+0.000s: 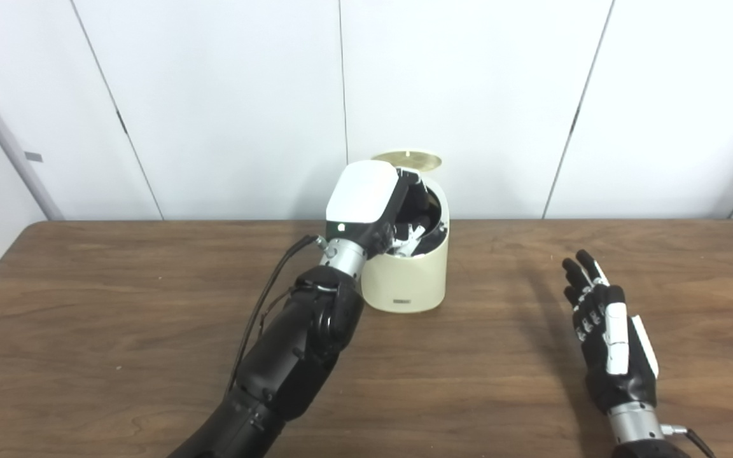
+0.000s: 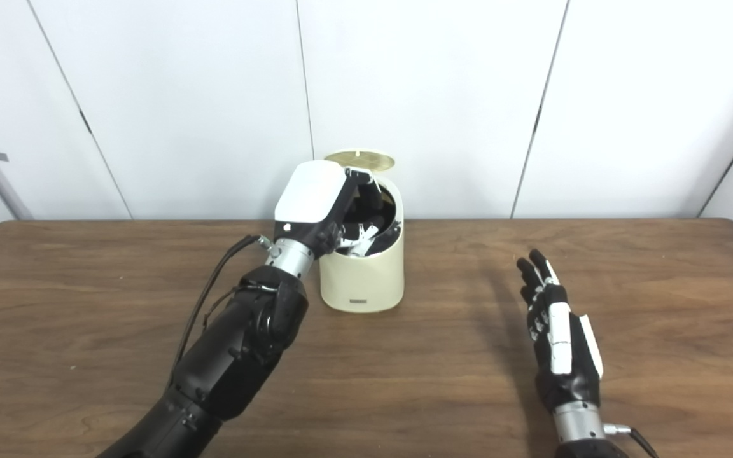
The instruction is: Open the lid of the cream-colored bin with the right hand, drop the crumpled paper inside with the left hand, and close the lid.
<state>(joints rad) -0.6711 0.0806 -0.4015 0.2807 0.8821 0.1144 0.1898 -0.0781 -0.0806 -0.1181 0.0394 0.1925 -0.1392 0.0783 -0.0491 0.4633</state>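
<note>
The cream-colored bin stands at the back middle of the table, with its round lid tipped up and open behind the mouth. My left hand is over the bin's mouth with its fingers reaching down inside. White bits show among the fingers in the opening; I cannot tell whether they are the crumpled paper or parts of the hand. My right hand is open and empty, fingers straight, low over the table well to the right of the bin.
The wooden table runs up to a white panelled wall just behind the bin. A black cable loops along my left forearm.
</note>
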